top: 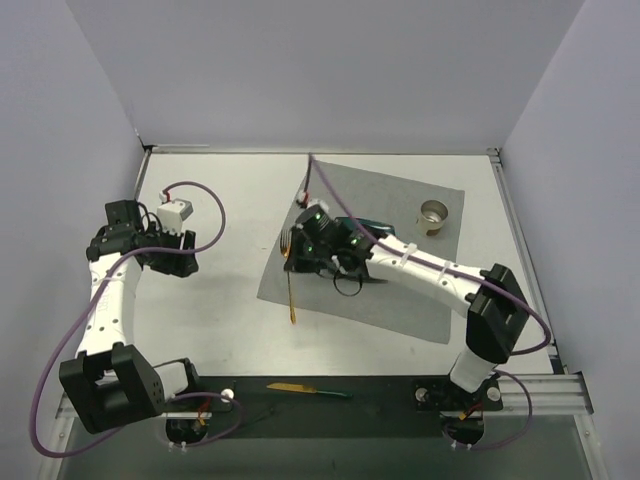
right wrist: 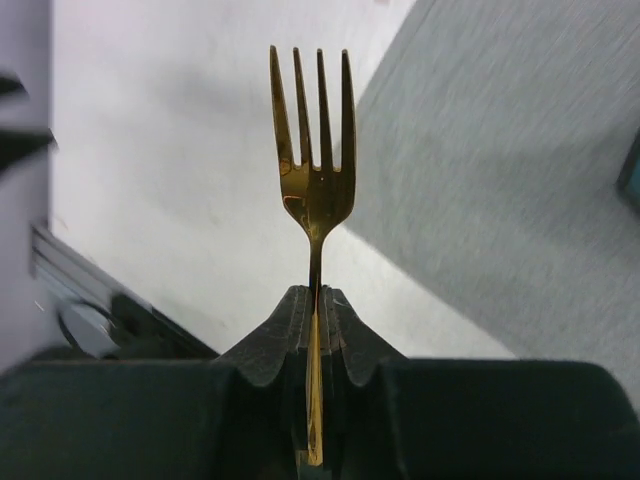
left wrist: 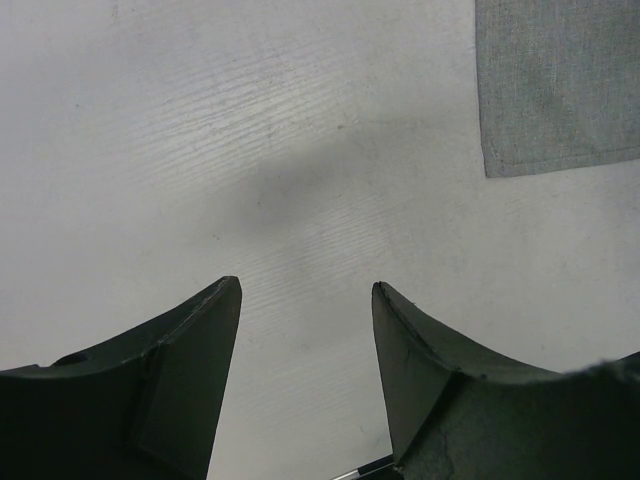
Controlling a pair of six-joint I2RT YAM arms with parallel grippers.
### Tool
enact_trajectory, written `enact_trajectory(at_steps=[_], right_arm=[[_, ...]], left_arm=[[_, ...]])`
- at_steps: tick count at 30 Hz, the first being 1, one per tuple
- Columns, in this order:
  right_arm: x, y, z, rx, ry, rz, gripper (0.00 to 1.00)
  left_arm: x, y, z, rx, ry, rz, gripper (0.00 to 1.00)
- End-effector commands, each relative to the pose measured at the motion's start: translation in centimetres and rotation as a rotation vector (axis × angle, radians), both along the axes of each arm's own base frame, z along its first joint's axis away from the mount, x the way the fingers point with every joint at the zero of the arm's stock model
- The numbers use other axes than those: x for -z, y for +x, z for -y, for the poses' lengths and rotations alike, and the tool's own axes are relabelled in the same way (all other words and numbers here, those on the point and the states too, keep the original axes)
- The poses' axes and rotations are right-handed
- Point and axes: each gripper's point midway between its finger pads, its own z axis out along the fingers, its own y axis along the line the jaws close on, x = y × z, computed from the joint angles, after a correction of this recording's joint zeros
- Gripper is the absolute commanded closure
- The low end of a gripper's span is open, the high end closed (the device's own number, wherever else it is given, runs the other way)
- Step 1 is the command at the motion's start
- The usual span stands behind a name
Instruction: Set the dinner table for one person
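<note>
Plain pale grey back wall [top: 320, 70], matching left wall [top: 50, 120] and right wall [top: 590, 130], soft even light, faint shadows

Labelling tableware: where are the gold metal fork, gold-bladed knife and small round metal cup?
Gold metal fork [right wrist: 316, 195]: right wrist view, head below tines.
Gold-bladed knife [top: 292, 387]: top external view, blade.
Small round metal cup [top: 433, 212]: top external view, opening.

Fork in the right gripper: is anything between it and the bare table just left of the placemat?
Nothing visible. The right gripper is shut on the fork, tines at the placemat's left edge; the table beside that edge shows bare. The cup stands at the placemat's far right, the knife near the arm bases.
</note>
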Motion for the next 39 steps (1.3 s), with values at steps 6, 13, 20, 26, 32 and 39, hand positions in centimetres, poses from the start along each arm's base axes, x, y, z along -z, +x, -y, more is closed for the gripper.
enact_trajectory(at_steps=[6, 13, 20, 26, 32, 39], right_arm=[[-2.2, 13.7, -0.3, 0.403, 0.221, 0.044, 1.00], [1.9, 19.3, -0.2, 0.489, 0.133, -0.008, 1.00], [5.1, 19.7, 2.8, 0.521, -0.062, 0.020, 1.00], [6.6, 19.3, 4.4, 0.527, -0.118, -0.008, 1.00], [8.1, 19.9, 4.8, 0.524, -0.135, -0.051, 1.00], [10.0, 20.0, 5.8, 0.526, -0.195, -0.097, 1.00]], left_arm=[[-1.4, 0.5, 0.1, 0.014, -0.021, 0.024, 0.35], [-1.4, 0.9, 0.0, 0.005, -0.027, 0.022, 0.35], [-0.7, 0.9, -0.2, 0.004, -0.021, 0.003, 0.35], [-0.4, 1.1, -0.2, -0.004, -0.029, -0.001, 0.35], [-0.2, 1.0, -0.2, -0.003, -0.030, -0.005, 0.35], [-0.2, 0.9, -0.2, -0.005, -0.031, -0.004, 0.35]])
